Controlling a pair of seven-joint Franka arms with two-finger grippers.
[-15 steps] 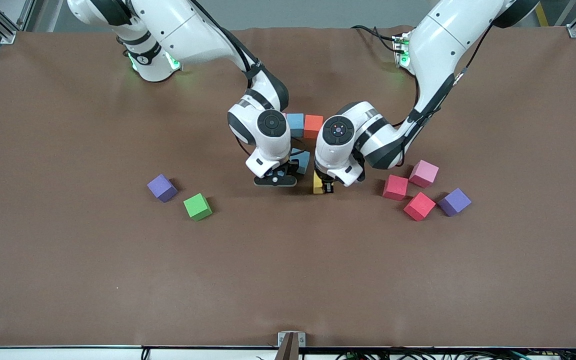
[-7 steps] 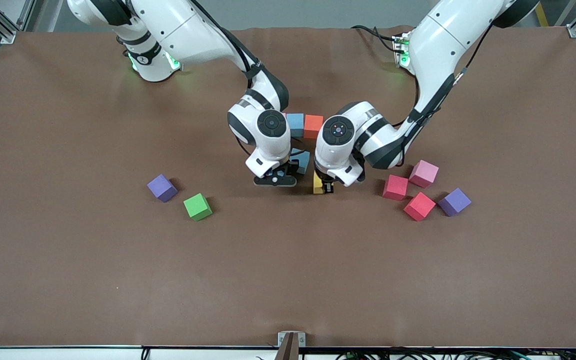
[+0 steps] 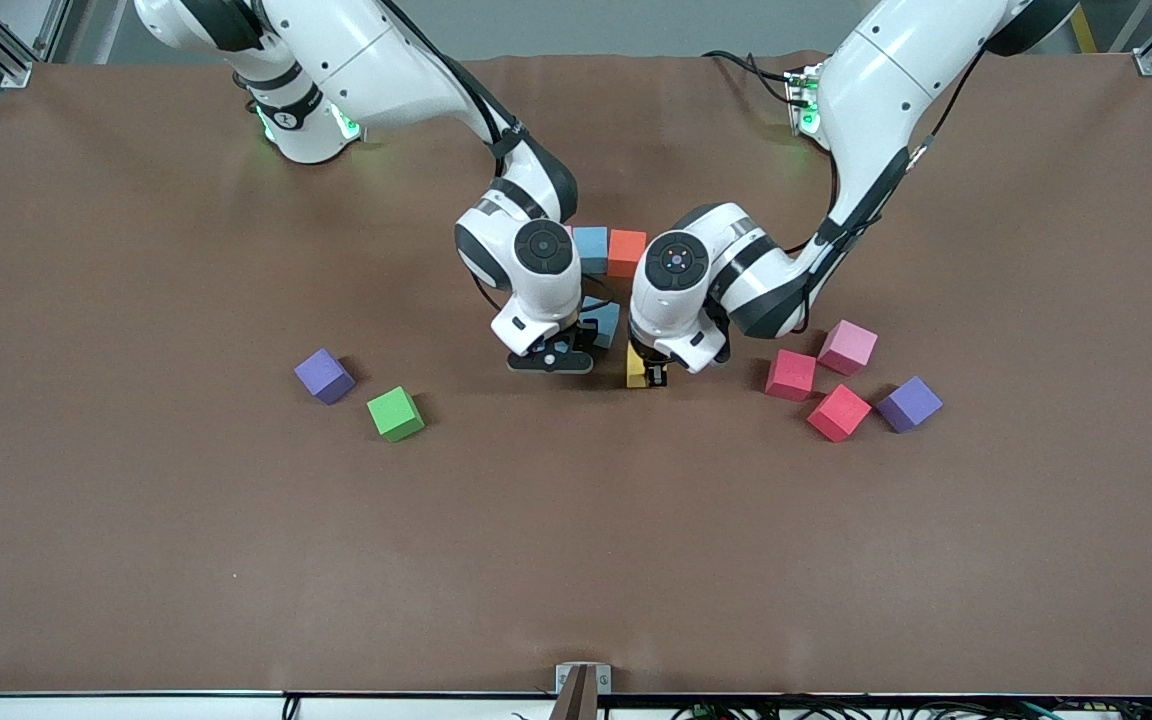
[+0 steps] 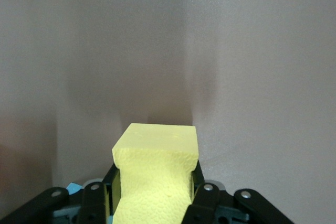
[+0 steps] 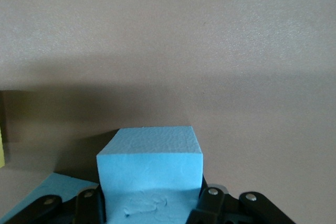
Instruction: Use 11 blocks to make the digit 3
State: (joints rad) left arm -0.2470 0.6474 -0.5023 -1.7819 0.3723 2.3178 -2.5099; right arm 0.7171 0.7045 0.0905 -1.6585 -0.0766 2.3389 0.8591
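While both jaws stay clamped, left gripper [image 3: 652, 378] on a yellow block [image 4: 156, 174], right gripper [image 3: 552, 355] on a blue block [image 5: 149, 170], both near the orange block [image 3: 627, 252], placement is underway; release likely follows.

White arms [image 3: 376, 60], black joints, black fingers [image 4: 205, 203].

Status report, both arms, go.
Left gripper shut on yellow block, low at the figure. Right gripper shut on blue block beside it. Green block loose. Nothing blocking.
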